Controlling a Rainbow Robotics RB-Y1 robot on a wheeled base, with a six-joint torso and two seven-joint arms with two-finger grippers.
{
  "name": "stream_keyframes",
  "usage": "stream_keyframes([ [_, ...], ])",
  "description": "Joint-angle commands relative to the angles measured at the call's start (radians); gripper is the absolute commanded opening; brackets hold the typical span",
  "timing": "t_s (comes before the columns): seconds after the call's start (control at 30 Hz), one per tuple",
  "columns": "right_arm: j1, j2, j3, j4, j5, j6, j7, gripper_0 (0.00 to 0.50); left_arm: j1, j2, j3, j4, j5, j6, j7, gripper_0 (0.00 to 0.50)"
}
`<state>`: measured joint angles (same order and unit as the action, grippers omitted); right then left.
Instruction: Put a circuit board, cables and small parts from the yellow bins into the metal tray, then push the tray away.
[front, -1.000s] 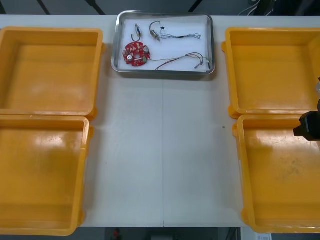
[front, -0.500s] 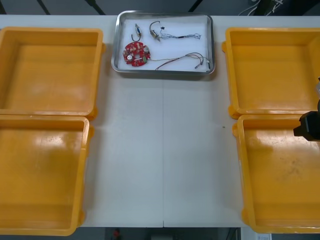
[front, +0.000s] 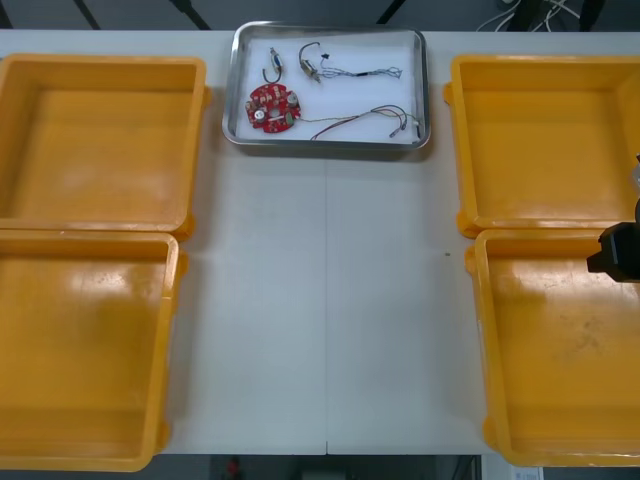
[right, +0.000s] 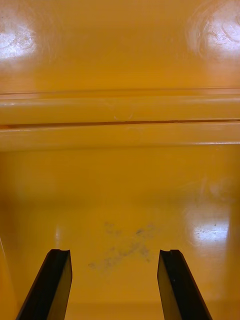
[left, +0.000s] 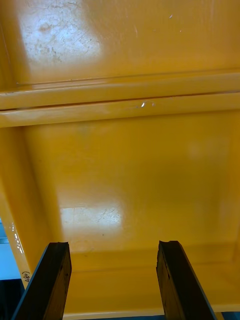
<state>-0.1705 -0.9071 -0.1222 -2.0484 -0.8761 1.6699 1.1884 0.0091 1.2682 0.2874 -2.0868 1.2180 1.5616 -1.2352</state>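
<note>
- Left of the tray (front: 231, 90), the left gripper (left: 114, 246) gaped wide above the left bin (left: 130, 165); rising, it would catch no wall.
- The tray, holding board (front: 271, 107) and cables (front: 352, 120), sat at the table's (front: 330, 300) far edge; a hard push could drop it.
- Right of the tray, the right gripper (right: 114, 252), also wide, was likewise clear above the right bin.

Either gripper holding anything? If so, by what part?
Nothing held. Right gripper: jaws open, bare, over the near right yellow bin. Left gripper: jaws open, bare, over a left yellow bin.

Table (front: 330, 300) bears four yellow bins (front: 100, 150), metal tray (front: 345, 95).
</note>
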Motion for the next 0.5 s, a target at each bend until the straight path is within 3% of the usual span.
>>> stream_keyframes([
  [0.03, 0.012, 0.005, 0.013, -0.001, -0.007, -0.009, 0.017, 0.500, 0.008, 0.002, 0.024, -0.001, 0.005, -0.009, 0.036, 0.500],
  [0.5, 0.012, 0.005, 0.013, -0.001, -0.007, -0.009, 0.017, 0.500, 0.008, 0.002, 0.024, -0.001, 0.005, -0.009, 0.036, 0.500],
])
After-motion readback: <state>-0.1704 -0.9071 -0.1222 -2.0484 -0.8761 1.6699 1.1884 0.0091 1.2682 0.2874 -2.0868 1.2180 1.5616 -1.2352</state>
